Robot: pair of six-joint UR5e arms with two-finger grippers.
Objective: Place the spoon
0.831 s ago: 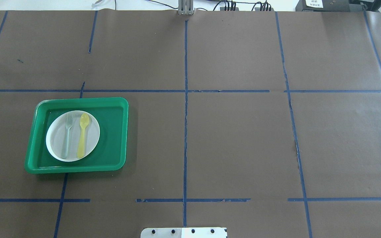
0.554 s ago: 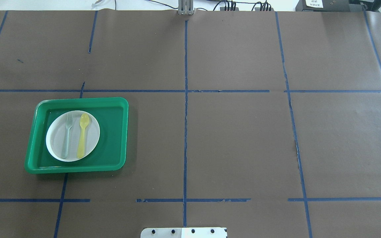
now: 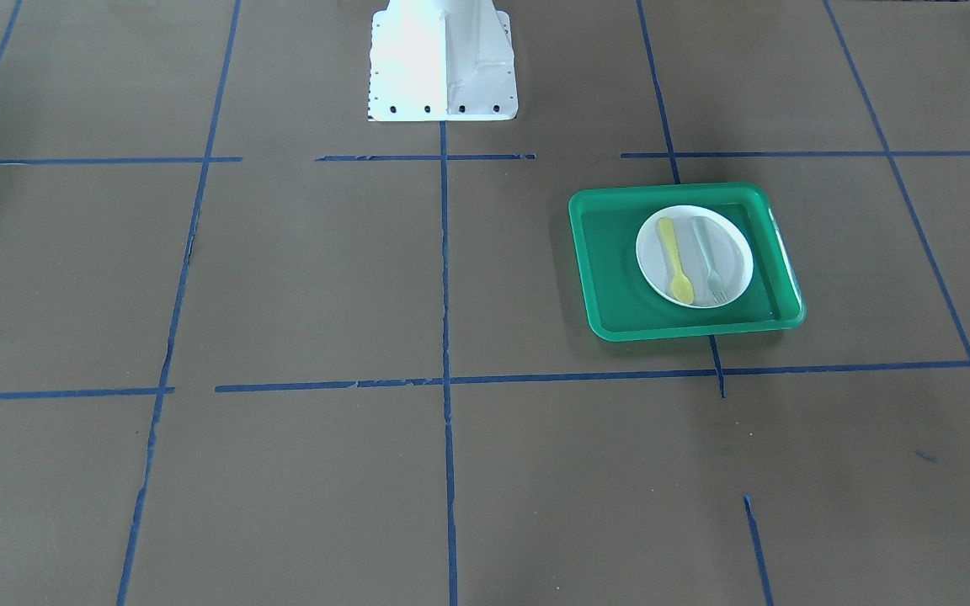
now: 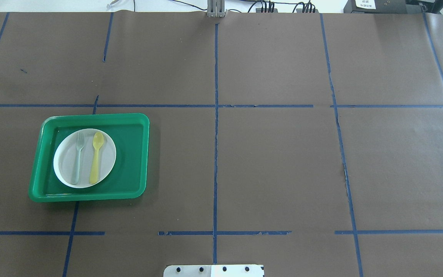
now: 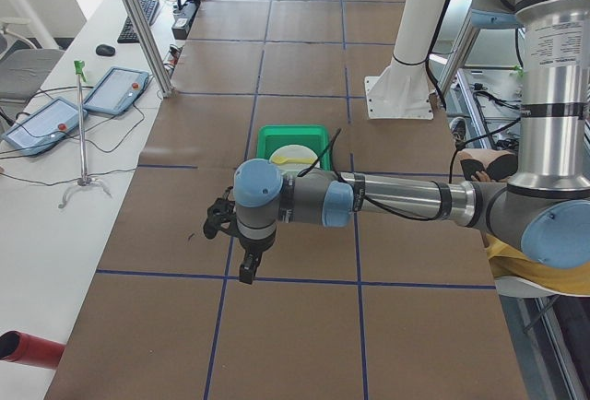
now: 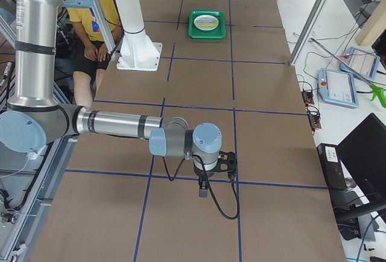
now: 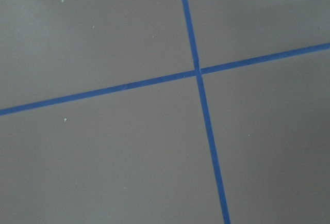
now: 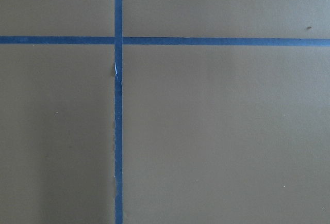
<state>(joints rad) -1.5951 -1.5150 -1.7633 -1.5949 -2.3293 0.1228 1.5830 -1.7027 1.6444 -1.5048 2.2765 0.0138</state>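
Note:
The yellow spoon [image 4: 96, 157] lies on a white plate [image 4: 65, 163], bowl end away from the robot, next to a pale grey-green fork [image 4: 78, 157]. The plate sits in a green tray [image 4: 131, 154] on the table's left half. The spoon also shows in the front-facing view [image 3: 675, 261]. Neither gripper is in the overhead or front-facing view. My left gripper [image 5: 247, 269] hangs above the table's left end, not far from the tray. My right gripper [image 6: 203, 188] hangs over the right end. I cannot tell whether either is open or shut.
The table is covered in brown paper with blue tape lines. The robot's white base [image 3: 441, 59] stands at the near middle edge. Both wrist views show only paper and tape crossings. A seated person [image 6: 96, 26] is beside the base.

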